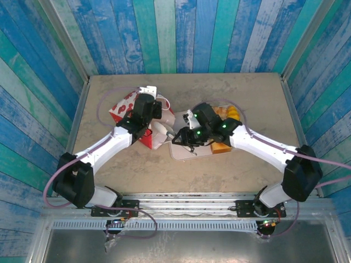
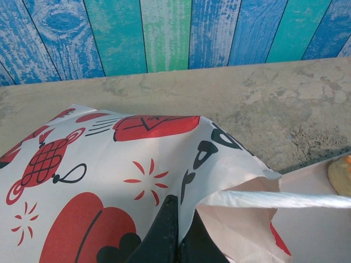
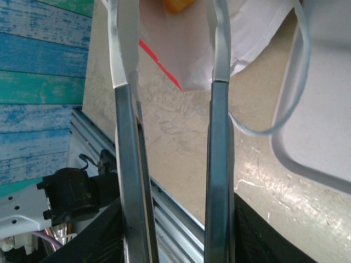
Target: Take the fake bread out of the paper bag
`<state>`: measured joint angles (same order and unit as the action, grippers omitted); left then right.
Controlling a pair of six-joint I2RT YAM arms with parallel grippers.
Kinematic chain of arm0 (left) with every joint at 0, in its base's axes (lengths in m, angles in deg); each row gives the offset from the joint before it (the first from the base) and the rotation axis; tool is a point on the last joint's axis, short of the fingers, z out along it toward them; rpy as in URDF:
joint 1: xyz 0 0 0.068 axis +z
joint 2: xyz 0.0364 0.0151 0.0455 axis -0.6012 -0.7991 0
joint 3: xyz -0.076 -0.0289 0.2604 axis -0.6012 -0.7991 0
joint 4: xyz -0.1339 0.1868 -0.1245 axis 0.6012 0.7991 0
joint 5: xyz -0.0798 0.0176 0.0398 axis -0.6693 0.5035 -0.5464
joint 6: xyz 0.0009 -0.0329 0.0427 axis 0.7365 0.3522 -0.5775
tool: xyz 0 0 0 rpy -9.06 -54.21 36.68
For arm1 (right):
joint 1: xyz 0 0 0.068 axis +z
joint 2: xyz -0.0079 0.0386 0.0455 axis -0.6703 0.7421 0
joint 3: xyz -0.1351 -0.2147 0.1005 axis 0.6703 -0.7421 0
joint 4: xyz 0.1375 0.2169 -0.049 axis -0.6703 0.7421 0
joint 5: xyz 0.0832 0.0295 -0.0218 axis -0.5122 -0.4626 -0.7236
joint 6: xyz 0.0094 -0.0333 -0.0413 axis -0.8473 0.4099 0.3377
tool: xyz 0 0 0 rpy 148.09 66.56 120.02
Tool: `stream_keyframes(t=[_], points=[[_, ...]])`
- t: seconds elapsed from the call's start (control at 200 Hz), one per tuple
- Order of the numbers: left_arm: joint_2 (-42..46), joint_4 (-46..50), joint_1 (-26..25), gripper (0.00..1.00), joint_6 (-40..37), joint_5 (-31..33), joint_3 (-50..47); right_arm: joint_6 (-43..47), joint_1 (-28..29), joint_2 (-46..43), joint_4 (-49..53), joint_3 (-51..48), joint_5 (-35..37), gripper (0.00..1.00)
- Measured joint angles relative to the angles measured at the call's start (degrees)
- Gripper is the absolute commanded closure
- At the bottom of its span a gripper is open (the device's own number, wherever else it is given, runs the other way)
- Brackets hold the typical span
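In the left wrist view, the left gripper is coming up from 6 o'clock with its two dark fingers pressed together, pinching the rim of the paper bag. One finger is lying on the printed red-and-white outside and the other against the white inside. The bag is spreading from 9 o'clock to the centre, and its thin white handle is stretching off toward 3 o'clock. A pale tray is showing at 4 o'clock, with one tan piece of toy bread sitting at its edge at 3 o'clock. The stone-coloured table is running back to the blue and green planks at 12 o'clock.

In the right wrist view, the right gripper is pointing toward 12 o'clock with its fingers standing partly apart and a pair of tongs clamped between them. The bag's white paper is lying beyond the gap, and an orange piece of bread is peeking in at 12 o'clock, narrower than the gap. A handle loop is hanging at 2 o'clock beside the tray.

In the top view, both arms are meeting at the centre. The bag is standing at 10 o'clock from the middle. More bread is lying at the tray's right side, partly hidden by the right arm.
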<state>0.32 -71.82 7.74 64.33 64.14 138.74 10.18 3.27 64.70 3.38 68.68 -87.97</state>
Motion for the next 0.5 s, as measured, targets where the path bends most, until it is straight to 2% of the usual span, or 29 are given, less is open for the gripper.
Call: stream_keyframes(t=[0.501], points=[[0.04, 0.02, 0.0, 1.0, -1.27, -0.31, 0.0, -0.81, 0.04, 14.49, -3.67, 7.61, -3.89, 0.53]])
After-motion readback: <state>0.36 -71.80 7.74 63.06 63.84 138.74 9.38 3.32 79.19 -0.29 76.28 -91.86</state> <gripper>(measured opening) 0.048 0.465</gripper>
